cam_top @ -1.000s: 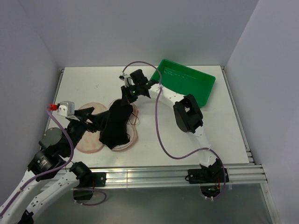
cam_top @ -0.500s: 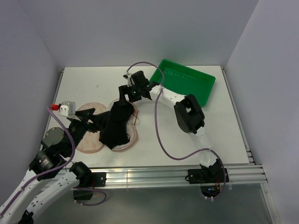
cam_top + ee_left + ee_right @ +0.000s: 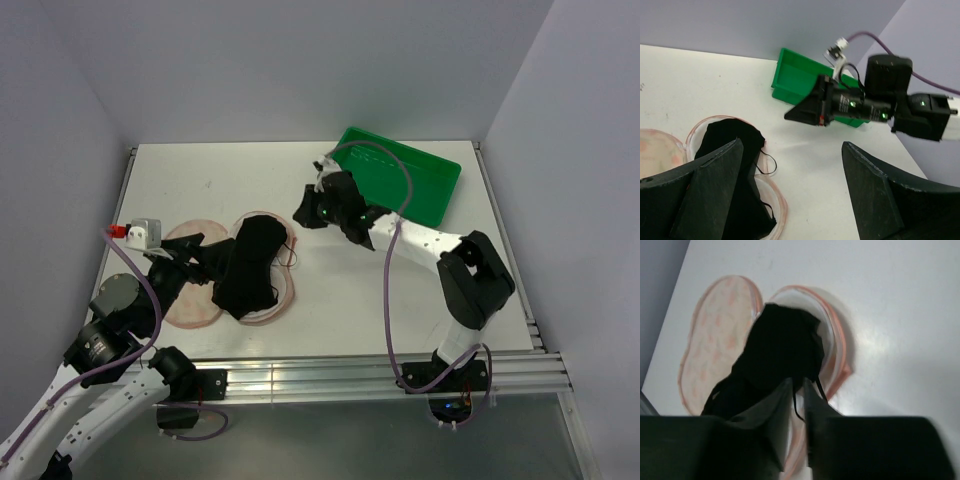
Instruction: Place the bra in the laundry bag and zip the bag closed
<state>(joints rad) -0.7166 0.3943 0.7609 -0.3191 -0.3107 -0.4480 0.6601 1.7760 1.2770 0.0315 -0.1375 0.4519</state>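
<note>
The black bra [image 3: 250, 268] lies along the right half of the open pink laundry bag [image 3: 192, 300], with thin straps trailing over the rim. It also shows in the left wrist view [image 3: 730, 145] and in the right wrist view [image 3: 780, 347]. My left gripper [image 3: 205, 262] is open wide, high over the bag's middle at the bra's left edge [image 3: 792, 200], and holds nothing. My right gripper [image 3: 305, 213] is shut and empty, off the bag to the right of the bra's far end [image 3: 797, 385]. It also shows in the left wrist view [image 3: 802, 109].
A green plastic tray [image 3: 405, 180] stands at the back right, just behind my right arm. The bag's left half [image 3: 720, 330] lies flat and bare. White walls close the table on the left, back and right.
My right gripper let go of the bra's far end and pulled back to the right. The bra's far end dropped flat onto the bag's right half. The left arm barely moved.
</note>
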